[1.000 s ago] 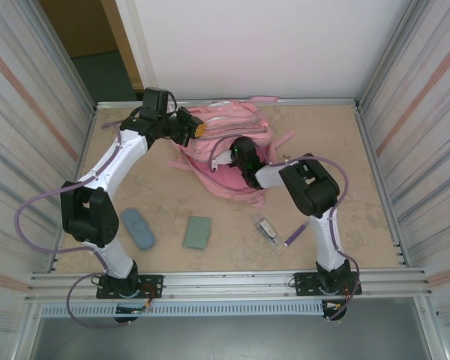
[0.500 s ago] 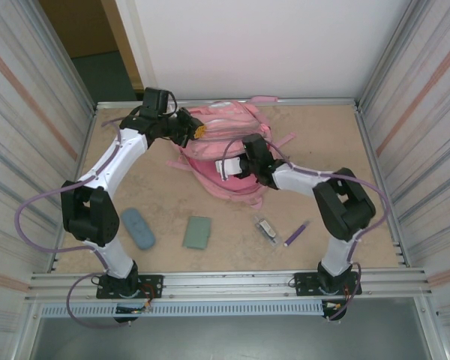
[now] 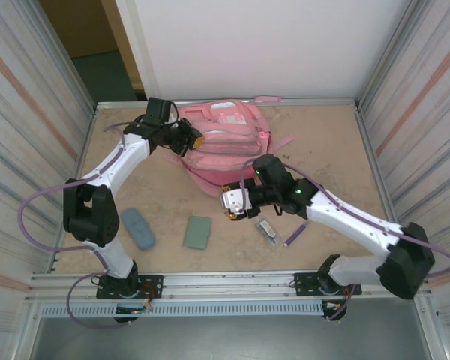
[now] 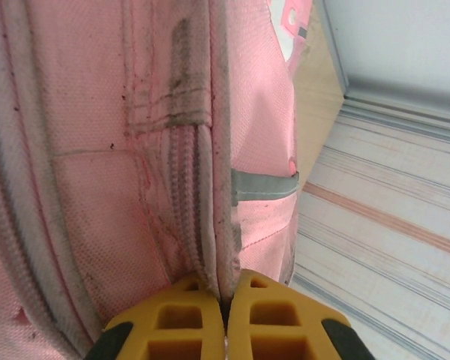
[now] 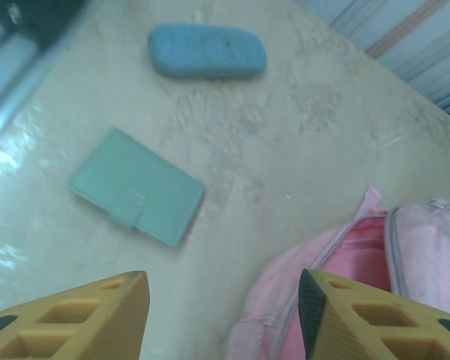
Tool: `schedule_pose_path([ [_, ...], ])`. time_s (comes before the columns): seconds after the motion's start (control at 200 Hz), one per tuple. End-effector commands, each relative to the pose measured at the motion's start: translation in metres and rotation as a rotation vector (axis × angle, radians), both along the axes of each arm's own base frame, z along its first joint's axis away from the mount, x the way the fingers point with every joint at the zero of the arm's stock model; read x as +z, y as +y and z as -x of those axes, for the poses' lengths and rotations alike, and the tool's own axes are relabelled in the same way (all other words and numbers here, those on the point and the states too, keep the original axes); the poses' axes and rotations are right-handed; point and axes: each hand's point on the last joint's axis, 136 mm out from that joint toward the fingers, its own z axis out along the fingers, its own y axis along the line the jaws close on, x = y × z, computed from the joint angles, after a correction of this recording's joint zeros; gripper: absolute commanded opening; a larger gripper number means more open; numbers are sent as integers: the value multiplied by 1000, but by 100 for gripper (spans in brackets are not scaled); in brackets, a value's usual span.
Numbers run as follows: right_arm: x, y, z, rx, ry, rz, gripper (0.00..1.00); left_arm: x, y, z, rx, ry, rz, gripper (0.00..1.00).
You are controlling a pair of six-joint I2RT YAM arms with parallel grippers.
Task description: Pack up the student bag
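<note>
The student bag is found at the far side of the desk, directly in front of the left end effector, which is clenched on a fold of pink fabric beside a zip seam of the bag. By this grasp the bag seems to be held steady or held open, though the inside is not shown, so it cannot be told whether anything is already packed. The right end effector is released, with its jaws partly open and nothing between them, and it is held above the desk just beside the near edge of the bag. Ahead of it, a green wallet is seen lying flat, and further beyond, a blue case. To its other side, near to it, a small clear item and a purple pen lie on the desk. Four things are thus outside the bag, apart from one another, and none is grasped. The task is judged to be far from finished: each of these is not yet lifted and placed inside.
</note>
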Motion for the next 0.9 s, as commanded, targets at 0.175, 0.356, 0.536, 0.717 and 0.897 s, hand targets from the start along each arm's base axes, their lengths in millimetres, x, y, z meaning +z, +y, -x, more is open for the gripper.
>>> schedule_pose_path([
  [0.175, 58, -43, -19, -322, 40, -256, 57, -26, -18, -5, -90, -112, -25, 7],
  [0.356, 55, -52, -26, -390, 53, -298, 57, -70, -14, 3, -142, -56, -77, 15],
  [0.536, 33, -66, -69, -752, 218, -328, 56, -88, 11, 8, -117, -38, -119, 38],
  [0.717, 20, -95, -93, -1056, 239, -355, 55, -67, 61, -13, -88, -163, -168, 51],
  [0.897, 31, -96, -99, -1073, 214, -433, 59, -71, 105, -51, -51, -263, -336, 53],
])
